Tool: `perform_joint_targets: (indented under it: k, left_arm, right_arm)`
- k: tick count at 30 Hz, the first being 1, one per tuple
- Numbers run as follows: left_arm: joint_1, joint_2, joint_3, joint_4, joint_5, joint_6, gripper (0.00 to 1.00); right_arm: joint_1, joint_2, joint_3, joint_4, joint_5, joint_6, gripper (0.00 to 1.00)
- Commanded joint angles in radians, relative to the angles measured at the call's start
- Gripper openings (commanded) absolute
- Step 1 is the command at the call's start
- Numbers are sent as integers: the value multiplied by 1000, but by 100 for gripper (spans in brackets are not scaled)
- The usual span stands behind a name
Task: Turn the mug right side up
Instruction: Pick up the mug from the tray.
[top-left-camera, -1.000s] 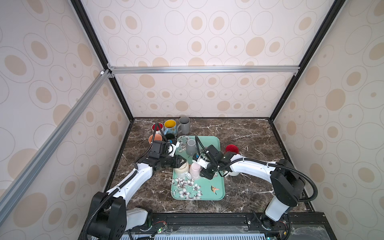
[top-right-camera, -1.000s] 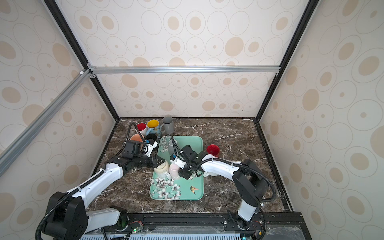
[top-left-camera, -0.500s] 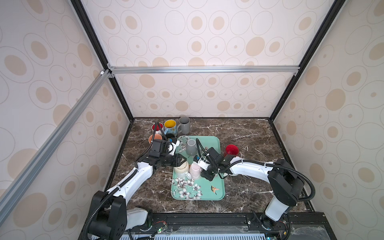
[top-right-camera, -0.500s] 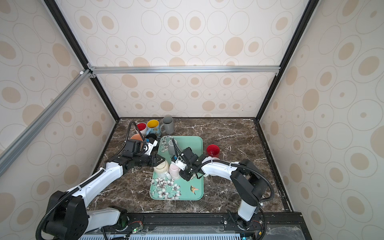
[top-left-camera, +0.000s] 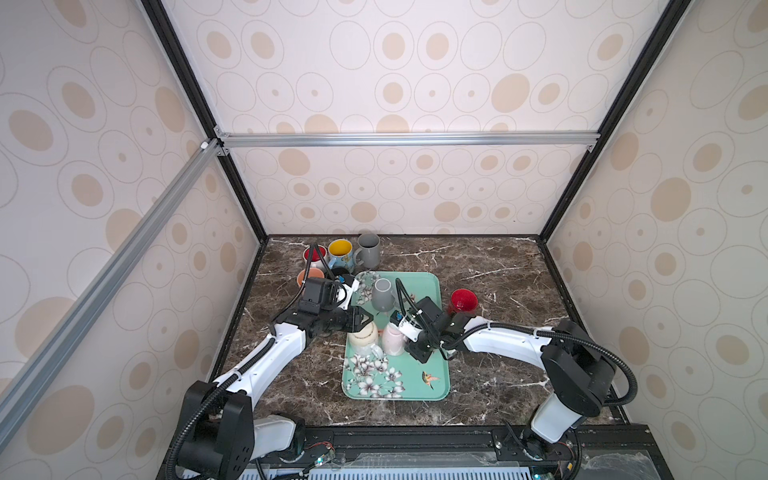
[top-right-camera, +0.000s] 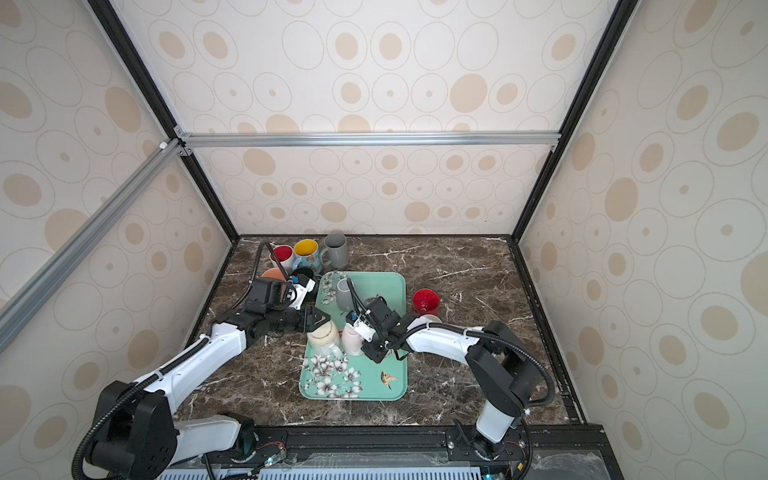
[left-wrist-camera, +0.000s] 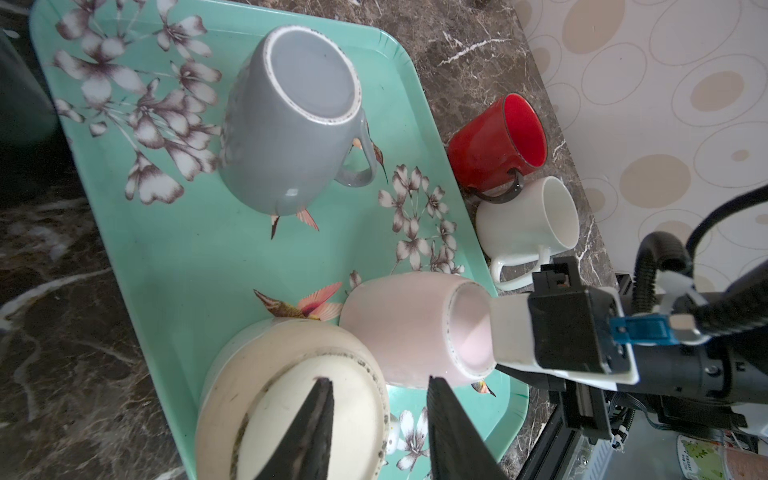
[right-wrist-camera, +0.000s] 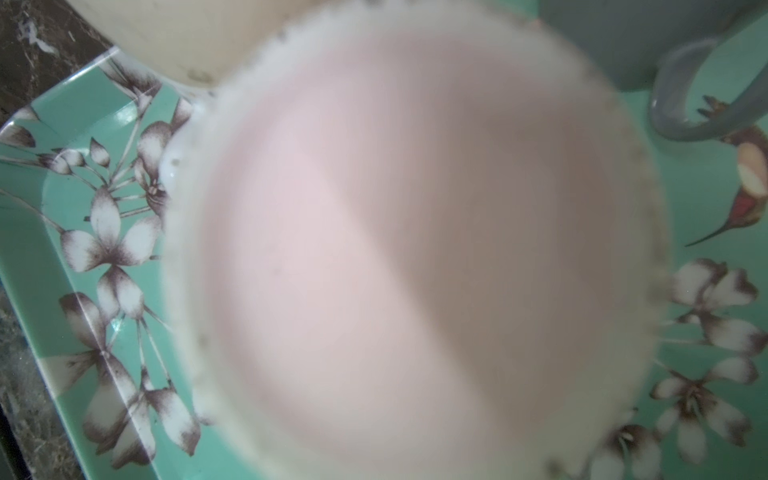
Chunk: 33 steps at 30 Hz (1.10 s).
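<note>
Three mugs stand upside down on the teal flowered tray (top-left-camera: 415, 374): a pink mug (top-left-camera: 392, 340) (left-wrist-camera: 399, 328), a cream mug (top-left-camera: 363, 336) (left-wrist-camera: 249, 395) and a grey mug (top-left-camera: 382, 294) (left-wrist-camera: 286, 137). My right gripper (top-left-camera: 409, 345) (top-right-camera: 368, 347) presses against the pink mug's right side and is shut on it. Its fingers are hidden; in the right wrist view the pink mug's base (right-wrist-camera: 415, 249) fills the frame. My left gripper (left-wrist-camera: 380, 415) (top-left-camera: 361, 320) hovers open over the cream mug's base, holding nothing.
A red mug (top-left-camera: 462, 300) (left-wrist-camera: 498, 141) and a white mug (left-wrist-camera: 528, 224) stand upright on the marble just right of the tray. Several upright mugs cluster at the back left, among them a yellow-lined one (top-left-camera: 340, 249) and a grey one (top-left-camera: 369, 245).
My right gripper has dropped slightly beside the pink mug and closed its jaws. The left arm and the other mugs have stayed put.
</note>
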Motion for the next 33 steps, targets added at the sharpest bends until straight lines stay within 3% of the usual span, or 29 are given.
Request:
perform_joint_targets:
  k: [1,19,27,33]
  left_arm:
    - [-4,-10,47,-8,-8,-5,38]
    - [-4,-57,68,1,-27,-13,39]
    - [-4,-96,113,22,-68,-31,44]
    - [-4,-136,130,157,-13,-122,47]
  right_arm:
    - [5,-62,-24,42,20,25,10]
    - [-7,-213,-137,220,162,220,2]
    - [-27,-320,-30,134,186,307,2]
    - [-65,-399,23,147,121,377,2]
